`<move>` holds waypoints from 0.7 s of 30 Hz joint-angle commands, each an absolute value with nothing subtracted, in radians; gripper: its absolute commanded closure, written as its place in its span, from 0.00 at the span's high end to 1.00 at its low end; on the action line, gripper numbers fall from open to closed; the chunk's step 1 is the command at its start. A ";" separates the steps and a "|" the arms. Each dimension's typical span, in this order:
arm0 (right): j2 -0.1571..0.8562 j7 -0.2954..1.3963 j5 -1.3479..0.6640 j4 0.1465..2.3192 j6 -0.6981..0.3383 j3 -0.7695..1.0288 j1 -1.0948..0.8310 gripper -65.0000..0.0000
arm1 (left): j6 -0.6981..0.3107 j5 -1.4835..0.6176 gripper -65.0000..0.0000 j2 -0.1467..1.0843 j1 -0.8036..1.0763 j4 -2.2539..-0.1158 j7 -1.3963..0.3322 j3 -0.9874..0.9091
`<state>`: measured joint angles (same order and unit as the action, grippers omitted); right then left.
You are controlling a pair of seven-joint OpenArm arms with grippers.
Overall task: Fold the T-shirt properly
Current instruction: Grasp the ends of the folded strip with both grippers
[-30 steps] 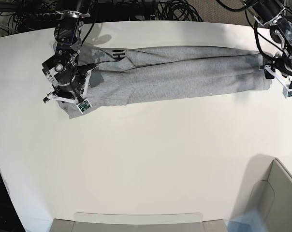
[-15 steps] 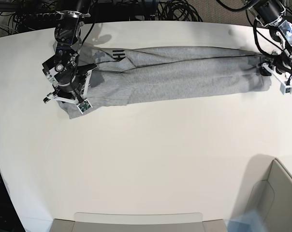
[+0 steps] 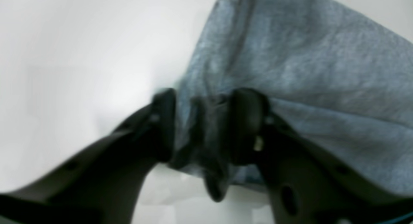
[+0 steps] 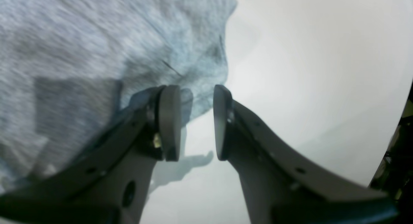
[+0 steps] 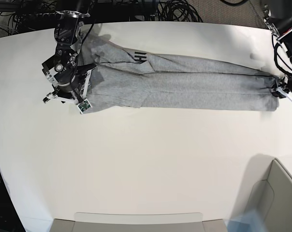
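At the near edge, a grey bin (image 5: 287, 195) is seen at the lower right; beyond it, the T-shirt (image 5: 204, 87) is laid in a long, narrow strip across the far half of the white table (image 5: 146, 159), its black lettering (image 5: 140, 56) partly exposed. The strip's end lies between the closing fingers of the left gripper (image 3: 206, 124), with cloth bunched there; the right gripper (image 4: 196, 122) is parted and empty, poised at the other end, where the fabric is rumpled.

The step in hand is judged to be a straightening of the strip; the pull should be kept low, gentle and in line with the long edges, so that the layers are not skewed or dragged askew; the rumpled end is best smoothed before any crosswise fold is made. Farthest back, dark cables (image 5: 177, 10) are seen, from which the cloth should be kept clear.
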<state>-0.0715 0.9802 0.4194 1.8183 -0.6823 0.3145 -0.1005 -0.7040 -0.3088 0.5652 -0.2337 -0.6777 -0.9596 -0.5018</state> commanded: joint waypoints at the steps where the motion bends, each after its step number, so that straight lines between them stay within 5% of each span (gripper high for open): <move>1: -0.068 0.970 0.415 1.836 -0.698 0.314 -0.088 0.28 | -0.698 -0.231 0.24 0.509 -0.200 -0.628 -1.092 -0.466; 4: -0.068 0.970 0.415 1.837 -0.698 0.314 -0.088 0.28 | -0.698 -0.231 0.00 0.509 -0.202 -0.627 -1.098 -0.444; 21: -0.076 0.970 0.415 1.839 -0.698 0.315 -0.101 0.27 | -0.698 -0.232 0.00 0.581 -0.248 -0.642 -1.129 -0.542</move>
